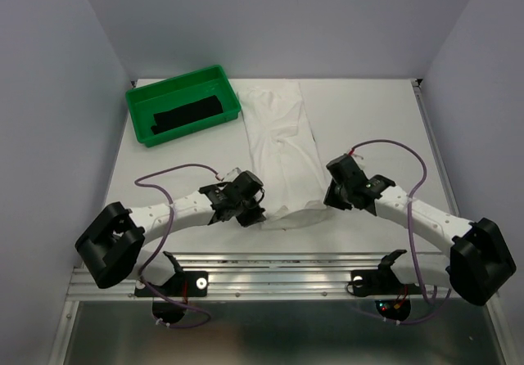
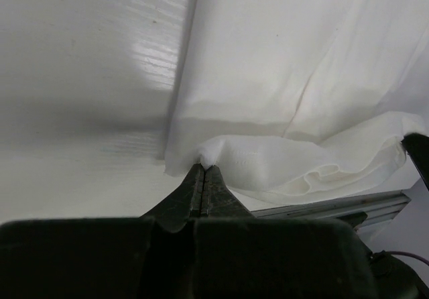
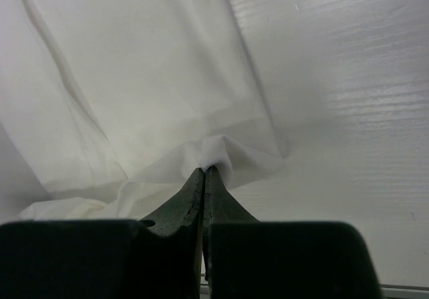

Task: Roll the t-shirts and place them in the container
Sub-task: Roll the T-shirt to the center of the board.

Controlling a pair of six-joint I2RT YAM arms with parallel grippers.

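The t-shirt (image 1: 282,140) lies on the surface (image 1: 377,111) as a long narrow band, its sleeves and sides seemingly folded in, running from the far edge down toward my bases, just to the right of the green tray (image 1: 141,103). That tray holds a dark item (image 1: 187,113) that I cannot identify. My left tool (image 2: 204,167) is closed tight on the near left corner of the band, with a small nub of white cloth pinched at the tips. My right tool (image 3: 203,171) is closed the same way on the near right corner, the fabric puckering up around its tips. Between the two grips the near hem is bunched and lifted a little off the surface, with a soft fold of cloth doubled over beside my left tool. I judge the narrowing fold to be done and the roll itself barely begun: at most the first turn of the hem is forming, and almost the whole length of the band lies flat ahead of me. What remains is to turn this edge over itself and carry it toward the far end.
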